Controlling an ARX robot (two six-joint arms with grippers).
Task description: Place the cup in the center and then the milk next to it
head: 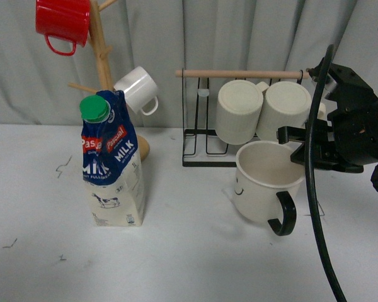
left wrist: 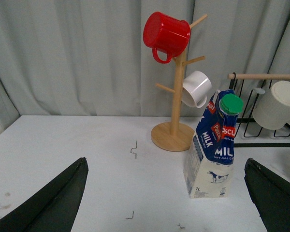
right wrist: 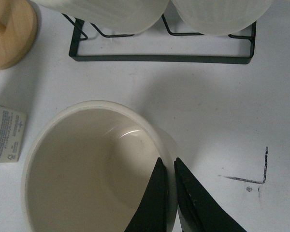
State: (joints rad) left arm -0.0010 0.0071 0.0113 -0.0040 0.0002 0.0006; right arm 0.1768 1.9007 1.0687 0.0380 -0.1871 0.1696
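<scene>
The cup (head: pixel 263 189), cream with a black handle and a small smiley face, hangs tilted just above the table right of centre. My right gripper (head: pixel 296 146) is shut on its rim, one finger inside and one outside, as the right wrist view shows (right wrist: pixel 168 166) around the cup (right wrist: pixel 82 164). The milk (head: pixel 111 165), a blue and cream carton with a green cap, stands upright at the left; it also shows in the left wrist view (left wrist: pixel 213 147). My left gripper (left wrist: pixel 166 193) is open and empty, well short of the milk.
A black wire rack (head: pixel 205 148) with a wooden bar holds two cream mugs (head: pixel 239 111) behind the cup. A wooden mug tree (head: pixel 101 56) carries a red mug (head: pixel 63 22) and a white mug (head: pixel 138 89) behind the milk. Grey curtain at the back.
</scene>
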